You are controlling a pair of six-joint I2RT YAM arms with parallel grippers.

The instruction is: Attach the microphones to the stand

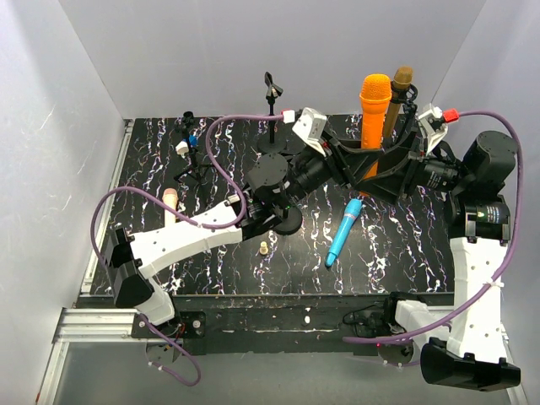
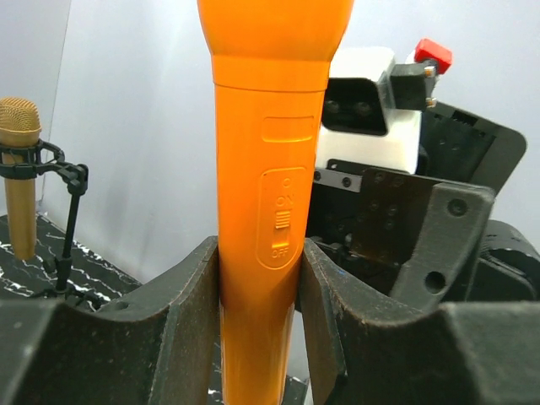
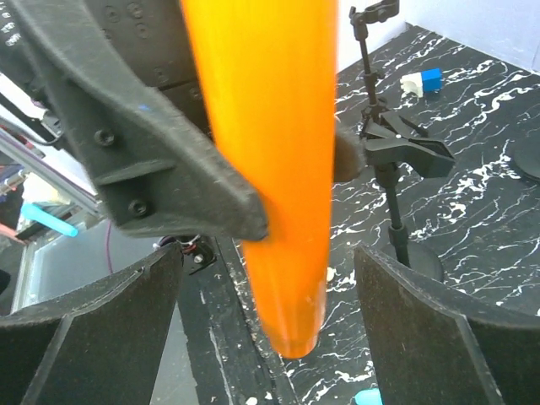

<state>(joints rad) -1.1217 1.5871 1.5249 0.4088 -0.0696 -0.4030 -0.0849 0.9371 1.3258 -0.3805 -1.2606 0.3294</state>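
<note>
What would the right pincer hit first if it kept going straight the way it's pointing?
Most likely the orange microphone, held upright by the left pincer: its lower shaft hangs right between the open fingers of the right pincer. Exact depth is unclear.

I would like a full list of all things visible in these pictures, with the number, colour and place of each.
orange mic: one, orange, upright over the back right, in the left gripper
gold mic: one, golden-brown, clipped in a stand behind the orange mic
blue mic: one, light blue, lying centre right
pink mic: one, pale pink, lying left, partly under the left arm
peg: one, beige, front centre
stands: at least three, black, along the back
block: one or two joined, blue and white, back left
table: one, black, white veins
left gripper: black, shut on the orange mic
right gripper: black, open around its lower end
</note>
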